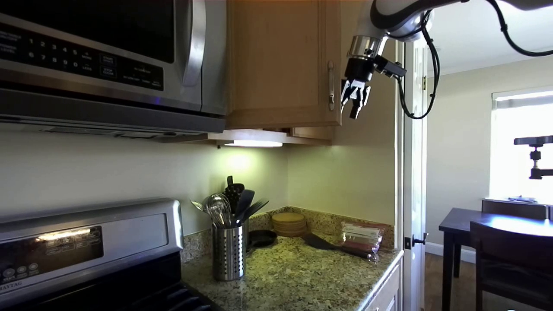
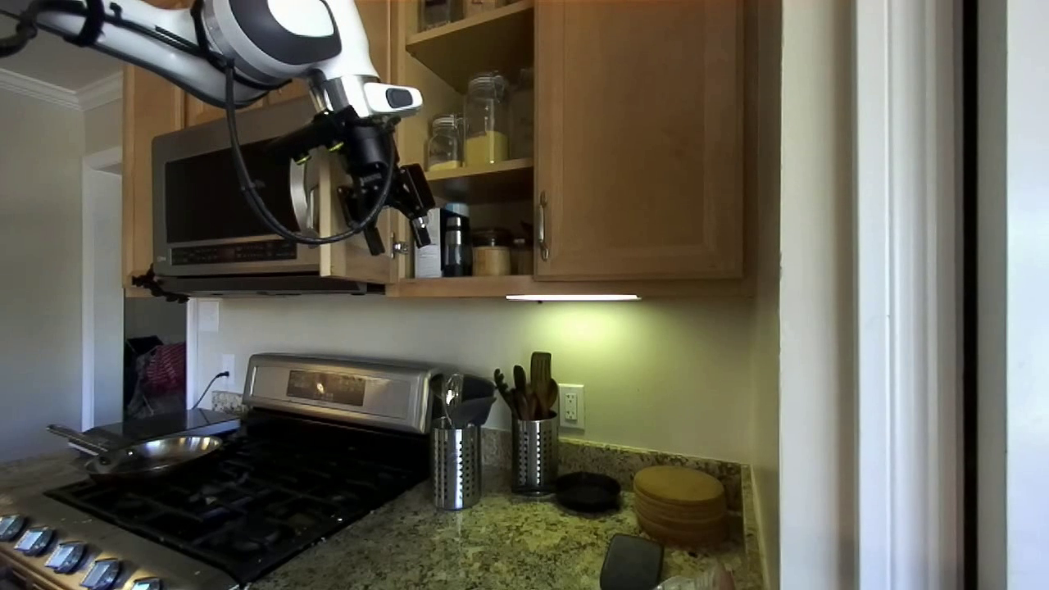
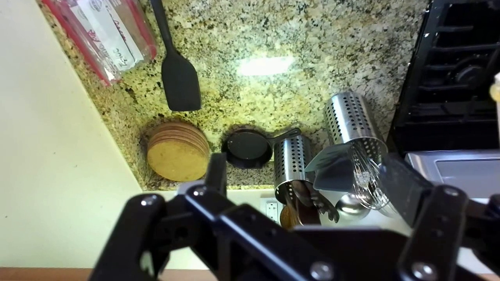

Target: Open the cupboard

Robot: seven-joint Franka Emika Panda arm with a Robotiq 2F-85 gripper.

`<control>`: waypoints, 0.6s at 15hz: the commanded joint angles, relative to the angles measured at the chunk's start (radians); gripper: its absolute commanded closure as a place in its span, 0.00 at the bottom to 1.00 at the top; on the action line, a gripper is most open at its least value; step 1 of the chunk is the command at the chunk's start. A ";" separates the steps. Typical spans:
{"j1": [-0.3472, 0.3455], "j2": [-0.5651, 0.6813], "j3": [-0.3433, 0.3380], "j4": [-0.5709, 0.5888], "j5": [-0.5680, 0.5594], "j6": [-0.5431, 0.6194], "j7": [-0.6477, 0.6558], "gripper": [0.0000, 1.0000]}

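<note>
The beige cupboard has one door [image 1: 281,65] standing open, swung out beside the microwave, with its silver bar handle [image 1: 331,84] near its free edge. In an exterior view the inner face of this door [image 2: 358,266] shows, and the shelves are exposed. The other door [image 2: 643,147] is shut, with a vertical handle [image 2: 542,225]. My gripper [image 1: 351,106] points downward, next to the open door's free edge. It also shows in front of the open shelves [image 2: 399,238]. In the wrist view the fingers [image 3: 308,175] are wide apart with nothing between them. Contact with the door cannot be told.
The microwave [image 2: 238,197] is beside the open door. Jars [image 2: 487,123] stand on the shelves. On the granite counter [image 3: 242,23] below are steel utensil holders [image 1: 228,252], a small black pan [image 3: 247,148], round coasters [image 2: 678,500] and a black spatula [image 3: 181,78].
</note>
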 commanded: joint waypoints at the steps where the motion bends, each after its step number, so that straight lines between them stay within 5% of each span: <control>1: 0.018 -0.001 0.008 0.008 0.010 0.027 0.022 0.00; 9: 0.067 -0.008 0.044 0.005 0.065 0.091 0.007 0.00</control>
